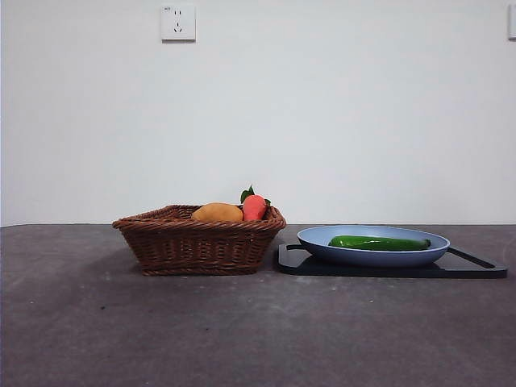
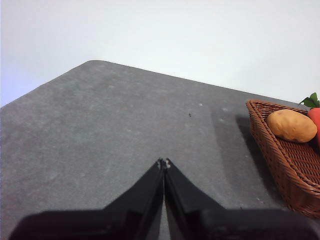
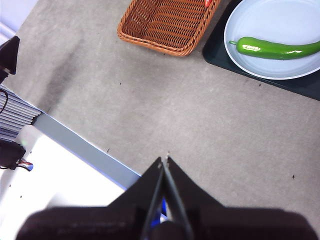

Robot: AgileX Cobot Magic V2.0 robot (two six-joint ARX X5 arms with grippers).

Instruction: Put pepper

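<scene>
The long glossy green pepper [image 1: 379, 243] lies in the blue plate [image 1: 318, 239] on a black tray [image 1: 476, 266] at the right of the table. It also shows in the right wrist view [image 3: 277, 49], lying in the plate [image 3: 260, 20]. My left gripper [image 2: 163, 162] is shut and empty above bare table, away from the wicker basket [image 2: 285, 165]. My right gripper [image 3: 164, 160] is shut and empty high above the table's near part, far from the pepper. Neither arm shows in the front view.
A brown wicker basket [image 1: 199, 242] stands left of the tray and holds a rounded orange-yellow fruit [image 1: 217, 213] and a small red fruit with green leaves [image 1: 254, 206]. The table's near edge and robot base [image 3: 60, 170] show in the right wrist view.
</scene>
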